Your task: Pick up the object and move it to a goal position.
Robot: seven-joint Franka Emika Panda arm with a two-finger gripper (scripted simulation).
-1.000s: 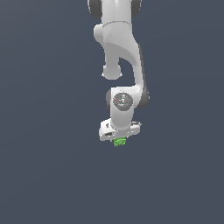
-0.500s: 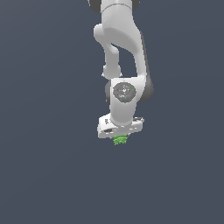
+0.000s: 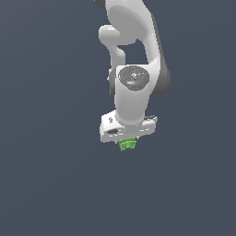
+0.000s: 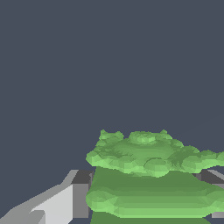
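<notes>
Gripper [image 3: 127,144] pointing down, clamped on green ridged object [image 3: 127,144]; object pokes out just beneath white gripper body. Wrist view: object [image 4: 148,175] sits between fingers [image 4: 81,192], touching both.

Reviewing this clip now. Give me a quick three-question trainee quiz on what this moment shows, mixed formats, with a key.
1. True or false: the green object lies on a surface, apart from the gripper.
2. Multiple choice: in the exterior view, where does the green object sit relative to the gripper's white body? A) above it B) just under it C) far off to the exterior view's left
3. Fill in: in the wrist view, the green object sits between the gripper's grey ____.

Key
1. False: it is held in the gripper.
2. B
3. fingers
</notes>
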